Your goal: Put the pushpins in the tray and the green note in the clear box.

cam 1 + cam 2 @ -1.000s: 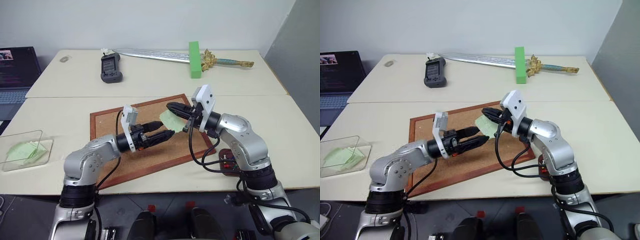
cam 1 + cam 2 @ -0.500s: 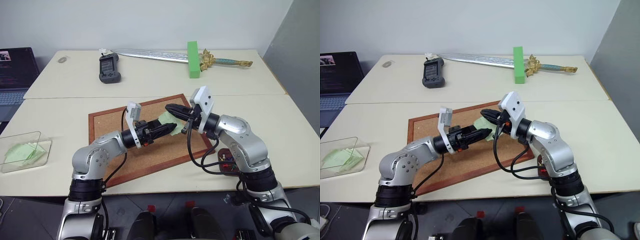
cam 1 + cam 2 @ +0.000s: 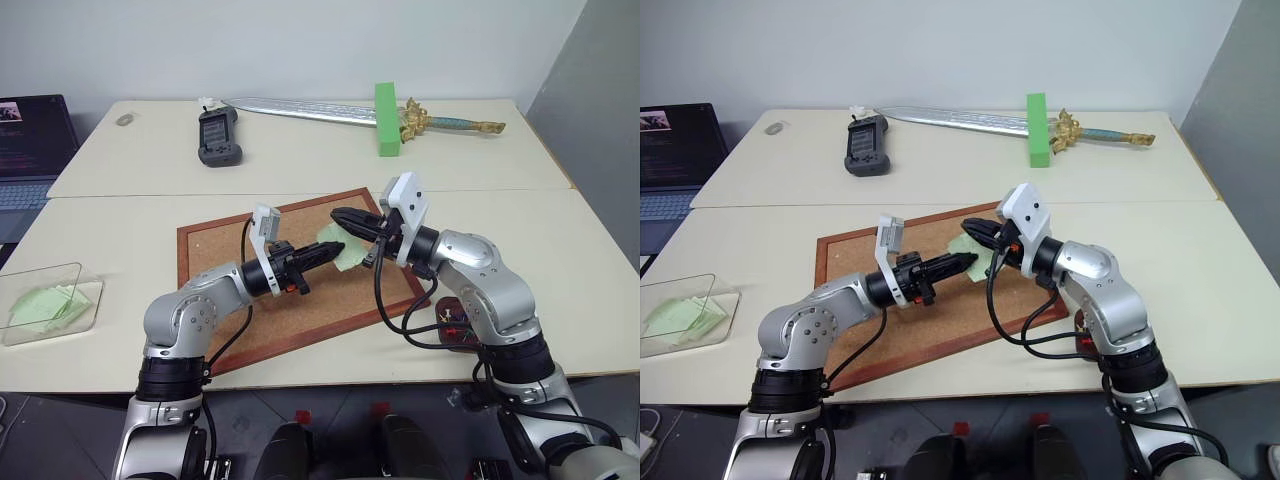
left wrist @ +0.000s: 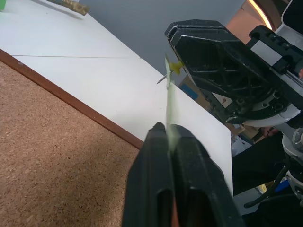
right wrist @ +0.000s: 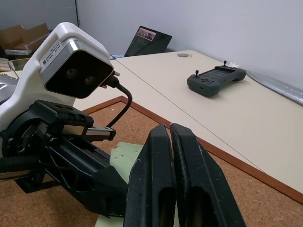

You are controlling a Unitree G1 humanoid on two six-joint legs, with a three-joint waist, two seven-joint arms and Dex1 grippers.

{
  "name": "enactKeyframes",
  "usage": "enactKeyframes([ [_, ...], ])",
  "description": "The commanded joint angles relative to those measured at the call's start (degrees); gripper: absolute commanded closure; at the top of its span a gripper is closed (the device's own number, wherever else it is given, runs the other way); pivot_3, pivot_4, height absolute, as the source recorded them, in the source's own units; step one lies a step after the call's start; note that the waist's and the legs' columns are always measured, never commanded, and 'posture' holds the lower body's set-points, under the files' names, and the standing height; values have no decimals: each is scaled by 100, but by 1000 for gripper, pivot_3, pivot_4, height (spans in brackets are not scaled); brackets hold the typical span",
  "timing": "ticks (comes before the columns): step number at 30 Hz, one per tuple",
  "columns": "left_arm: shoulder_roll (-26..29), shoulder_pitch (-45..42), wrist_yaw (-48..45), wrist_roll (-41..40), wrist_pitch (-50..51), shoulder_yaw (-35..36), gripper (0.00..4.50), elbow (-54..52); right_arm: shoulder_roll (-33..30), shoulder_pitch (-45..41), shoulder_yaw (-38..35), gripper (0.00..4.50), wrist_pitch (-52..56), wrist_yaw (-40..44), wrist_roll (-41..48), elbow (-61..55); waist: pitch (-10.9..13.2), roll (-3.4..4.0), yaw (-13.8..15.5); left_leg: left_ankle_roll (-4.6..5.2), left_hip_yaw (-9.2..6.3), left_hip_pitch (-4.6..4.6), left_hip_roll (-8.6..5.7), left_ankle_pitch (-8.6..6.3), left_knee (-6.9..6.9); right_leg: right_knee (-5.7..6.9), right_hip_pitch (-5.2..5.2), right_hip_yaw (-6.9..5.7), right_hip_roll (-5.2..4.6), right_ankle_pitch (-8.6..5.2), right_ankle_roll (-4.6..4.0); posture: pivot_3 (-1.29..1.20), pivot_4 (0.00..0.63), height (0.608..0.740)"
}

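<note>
The pale green note (image 3: 347, 252) hangs in the air over the corkboard (image 3: 250, 320), between both grippers. My left gripper (image 3: 334, 249) is shut on its lower edge; the left wrist view shows the note (image 4: 169, 104) edge-on between the fingers. A yellow pushpin (image 4: 175, 66) goes through the note's top, and its head sits at the tips of my shut right gripper (image 3: 339, 214). The dark reddish tray (image 3: 457, 328), with pushpins inside, lies partly behind my right arm. At the table's left edge, the clear box (image 3: 45, 298) holds green notes.
A black handheld controller (image 3: 219, 135), a toy sword (image 3: 300, 108) and a bright green foam block (image 3: 387, 118) lie on the far table. A laptop (image 3: 30, 140) sits at the far left. Cables loop beside my right arm.
My left gripper, open a second ago, reached the green note and closed on its lower edge. The right gripper stayed in place, shut.
</note>
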Motion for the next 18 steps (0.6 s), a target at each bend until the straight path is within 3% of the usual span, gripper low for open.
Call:
enactKeyframes([
  [1,4,-125,59,-193,59,121,4450,-123,26,-21,-20,4500,-65,-28,67,-190,0,0,0,0,0,0,0,0,0,0,0,0,0,0,0,0,150,740],
  [18,-115,-293,875,-883,1077,706,4450,309,2,48,-26,4500,-52,-77,84,-361,0,0,5,-1,-1,0,-1,0,0,0,0,0,-1,0,0,0,150,740],
])
